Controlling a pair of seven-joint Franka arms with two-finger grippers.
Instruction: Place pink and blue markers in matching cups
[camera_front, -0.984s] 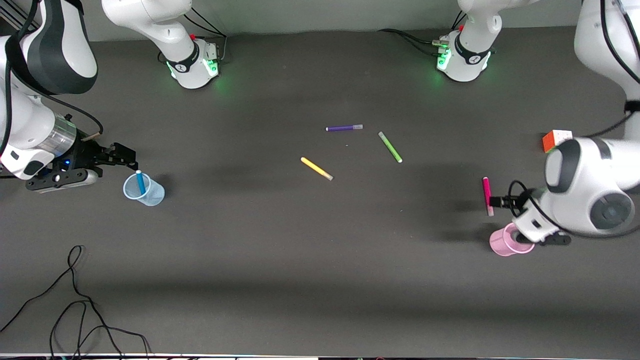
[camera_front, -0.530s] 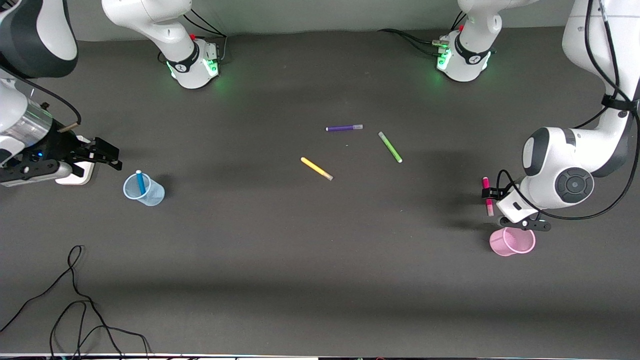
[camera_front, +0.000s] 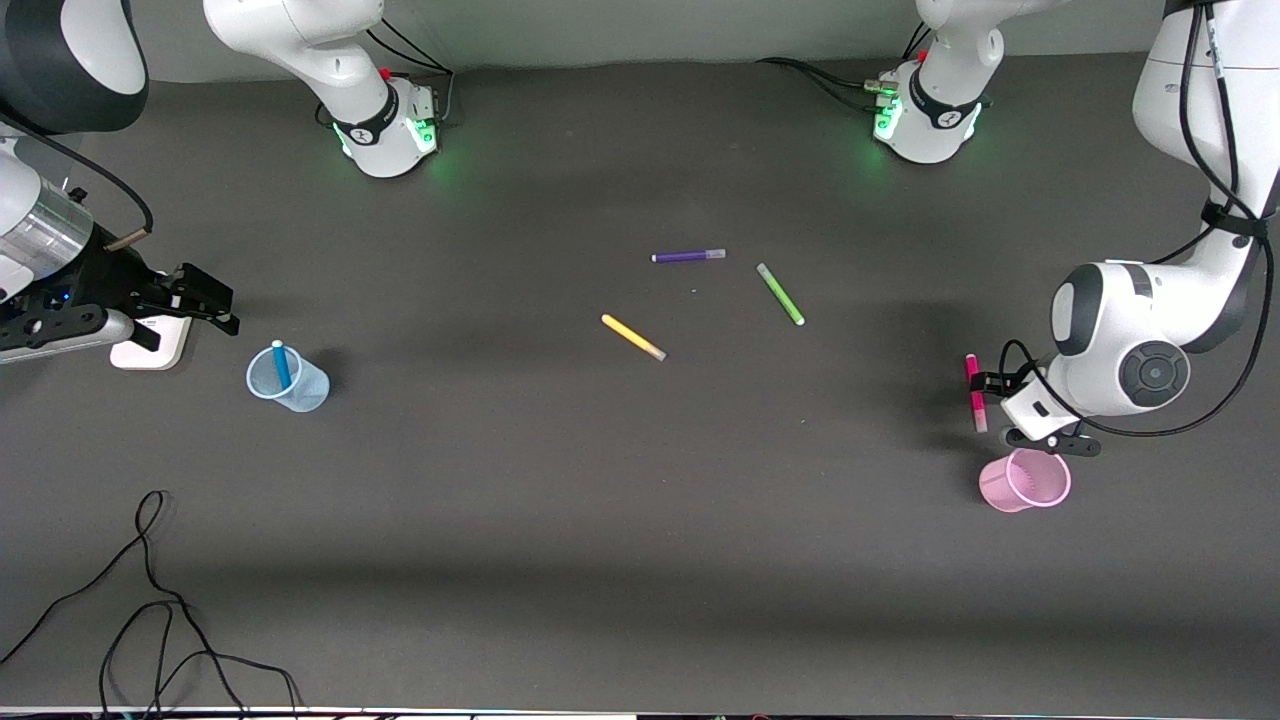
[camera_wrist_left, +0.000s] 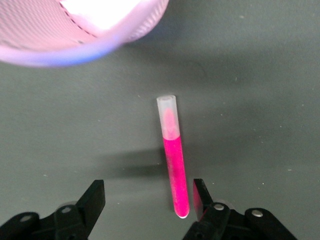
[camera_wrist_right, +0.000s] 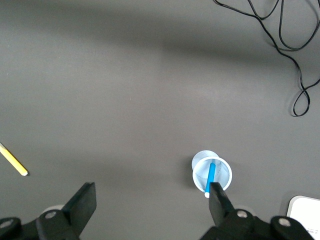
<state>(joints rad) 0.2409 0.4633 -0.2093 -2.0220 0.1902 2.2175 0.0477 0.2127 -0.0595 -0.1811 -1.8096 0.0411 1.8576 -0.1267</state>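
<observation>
The pink marker (camera_front: 972, 390) lies on the table a little farther from the front camera than the pink textured cup (camera_front: 1025, 482). My left gripper (camera_front: 986, 383) is low and open around the marker's end. In the left wrist view the marker (camera_wrist_left: 172, 165) lies between the fingers, close to one finger (camera_wrist_left: 201, 192), with its pale cap pointing toward the pink cup (camera_wrist_left: 75, 30); the left gripper (camera_wrist_left: 149, 192) holds nothing. The blue marker (camera_front: 281, 362) stands in the pale blue cup (camera_front: 290, 380). My right gripper (camera_front: 212, 300) is open and empty, beside that cup toward the right arm's end. The right wrist view shows the right gripper (camera_wrist_right: 151, 195), the cup (camera_wrist_right: 212, 172) and the marker (camera_wrist_right: 210, 179).
A purple pen (camera_front: 688, 256), a green pen (camera_front: 780, 293) and a yellow pen (camera_front: 632, 337) lie mid-table. A white flat object (camera_front: 150, 347) lies under the right gripper. A black cable (camera_front: 150, 600) loops near the front edge at the right arm's end.
The right gripper has drawn back from the blue cup toward the right arm's end. The left arm's wrist has swung off the pink cup; its gripper stays at the pink marker.
</observation>
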